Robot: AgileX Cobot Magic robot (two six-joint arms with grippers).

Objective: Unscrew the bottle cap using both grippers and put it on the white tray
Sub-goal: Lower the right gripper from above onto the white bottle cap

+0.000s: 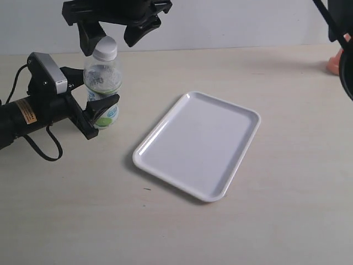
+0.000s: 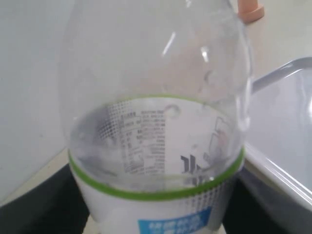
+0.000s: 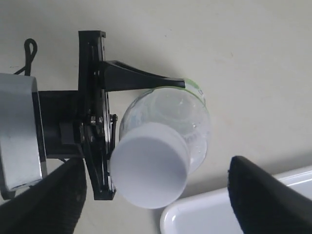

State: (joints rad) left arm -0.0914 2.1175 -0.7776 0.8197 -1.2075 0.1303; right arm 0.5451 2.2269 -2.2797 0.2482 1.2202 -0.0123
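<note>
The bottle point(image 1: 102, 83) is held upright above the table, left of the white tray point(image 1: 198, 143). My left gripper point(image 1: 94, 91) is shut on the bottle at its label, one finger on each side. In the left wrist view the bottle point(image 2: 156, 136) fills the picture, between the left gripper's point(image 2: 151, 214) dark fingers. The bottle cap point(image 1: 105, 47) sits on the neck. My right gripper point(image 1: 109, 47) hangs over it, open, with a finger on either side and clear of it. From above, the cap point(image 3: 150, 165) lies between the right gripper's point(image 3: 156, 200) spread fingers.
A pale orange object point(image 1: 336, 62) stands at the table's far right edge, next to dark equipment point(image 1: 346, 66). A wall runs along the table's far side. A corner of the tray point(image 3: 204, 214) lies close to the bottle's base.
</note>
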